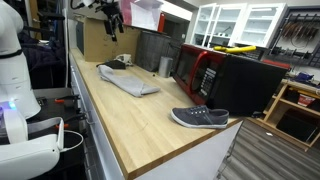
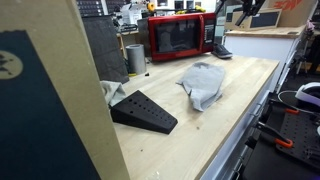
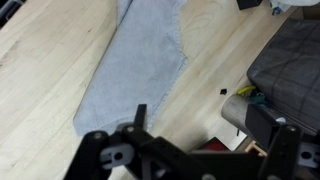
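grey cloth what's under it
The cloth lies on the wooden counter, which shows around it. Anything beneath the cloth is covered and cannot be seen.

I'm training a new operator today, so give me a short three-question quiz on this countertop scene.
1. True or false: the pincer touches the grey cloth.
2. What colour is the microwave? A blue, B red, C white.
3. Fill in: apart from the cloth, near the end of the wooden counter, lies a grey ____.
Key: 1 false, it hangs well above; 2 B; 3 shoe.
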Robot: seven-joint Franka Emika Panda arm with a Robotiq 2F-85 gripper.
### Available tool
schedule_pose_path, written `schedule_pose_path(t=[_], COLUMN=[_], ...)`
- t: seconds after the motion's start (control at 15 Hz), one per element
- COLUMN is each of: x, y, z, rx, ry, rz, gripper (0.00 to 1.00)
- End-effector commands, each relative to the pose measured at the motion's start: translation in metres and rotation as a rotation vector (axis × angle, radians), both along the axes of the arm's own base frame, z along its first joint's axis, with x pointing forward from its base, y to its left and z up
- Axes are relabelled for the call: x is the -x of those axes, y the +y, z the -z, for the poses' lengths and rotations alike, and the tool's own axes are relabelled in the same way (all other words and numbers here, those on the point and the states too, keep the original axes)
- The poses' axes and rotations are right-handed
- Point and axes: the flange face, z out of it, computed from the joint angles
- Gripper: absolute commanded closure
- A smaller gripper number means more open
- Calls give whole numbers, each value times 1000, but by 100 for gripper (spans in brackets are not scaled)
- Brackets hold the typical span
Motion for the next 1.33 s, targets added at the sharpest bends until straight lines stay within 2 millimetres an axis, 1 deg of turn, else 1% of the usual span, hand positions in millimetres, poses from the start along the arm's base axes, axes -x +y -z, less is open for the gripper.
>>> schedule_pose_path(t=[0.0, 0.2, 0.27, 0.4, 0.53, 0.67, 1.0, 1.13, 1.27], x=[-21, -39, -19, -29, -34, -39, -84, -103, -121], y=[-14, -16, -14, -16, -16, -16, -46, -52, -55], z=[4, 13, 11, 16, 17, 26, 46, 56, 69], rx=[15, 42, 28, 33, 35, 66, 119, 114, 101], ry=[-6, 11, 3, 18, 24, 31, 50, 67, 105], rz=[-17, -86, -47, -65, -73, -79, -99, -113, -140], gripper=[0, 0, 0, 0, 0, 0, 0, 0, 0])
